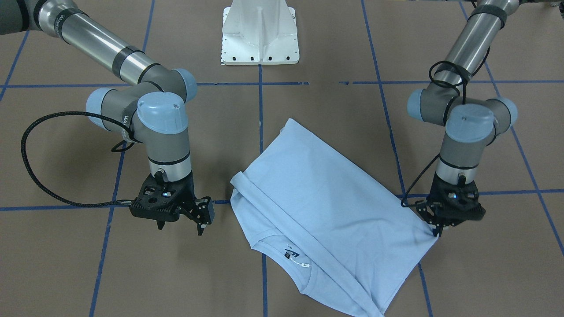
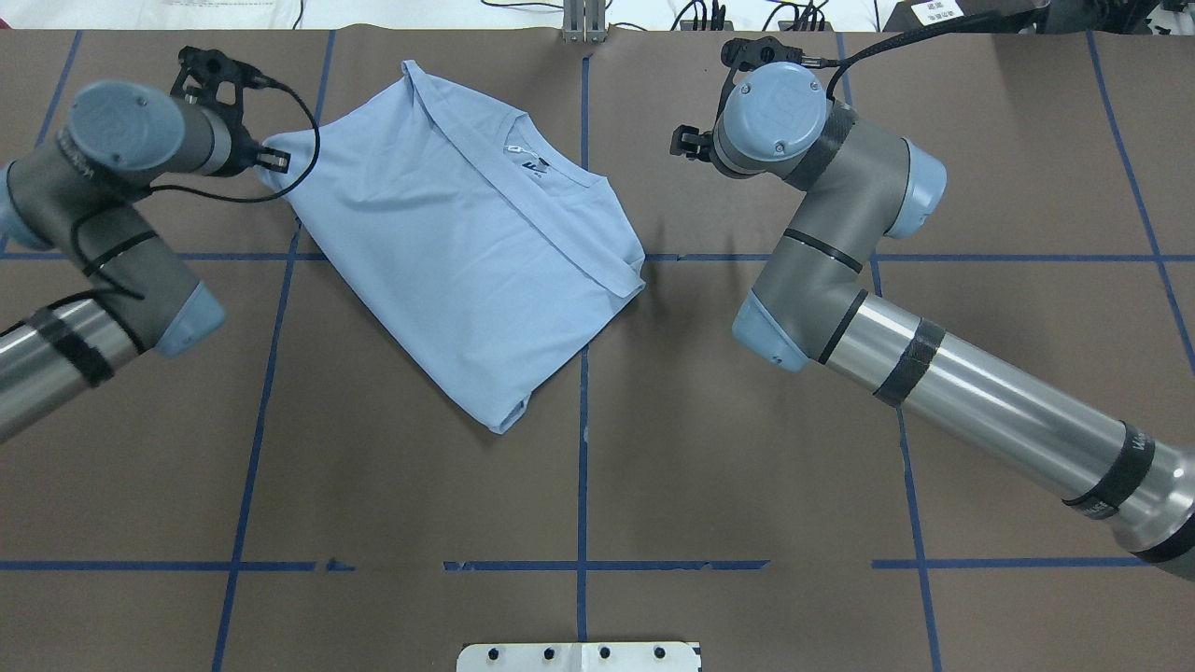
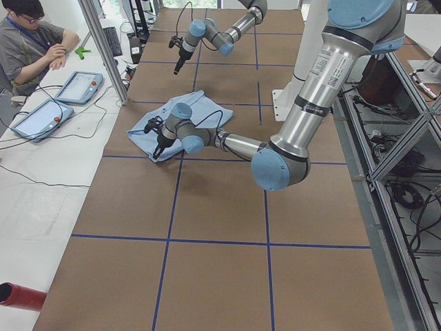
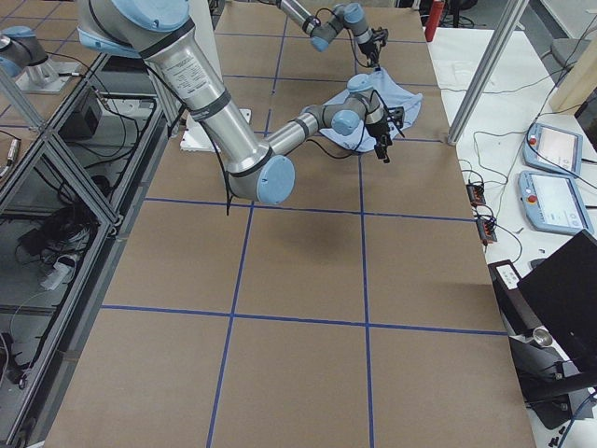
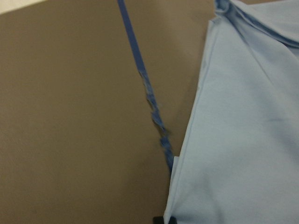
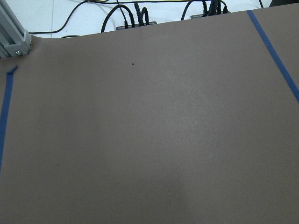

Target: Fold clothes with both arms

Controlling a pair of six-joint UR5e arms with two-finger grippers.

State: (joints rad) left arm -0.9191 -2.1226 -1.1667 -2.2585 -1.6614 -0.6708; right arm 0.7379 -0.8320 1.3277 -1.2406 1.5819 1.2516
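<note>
The light blue T-shirt (image 1: 326, 198) lies folded on the brown table, tilted, with its neck opening and dark label (image 1: 291, 255) facing up; the palm print is hidden. It also shows in the overhead view (image 2: 448, 252) and the left wrist view (image 5: 247, 140). My left gripper (image 1: 437, 230) is shut on the shirt's outer corner, low over the table (image 2: 269, 159). My right gripper (image 1: 180, 225) is open and empty. It hangs just above the table, a short way off the shirt's opposite folded edge (image 2: 686, 145). The right wrist view shows bare table with blue tape, and cables and a metal frame beyond its edge.
The white pedestal base (image 1: 260, 35) stands at the robot's side of the table. Blue tape lines (image 2: 581, 373) cross the brown surface. An operator (image 3: 31, 41) sits at a side table with tablets (image 3: 76, 86) beyond the table's far edge. Cables (image 6: 133, 16) lie there.
</note>
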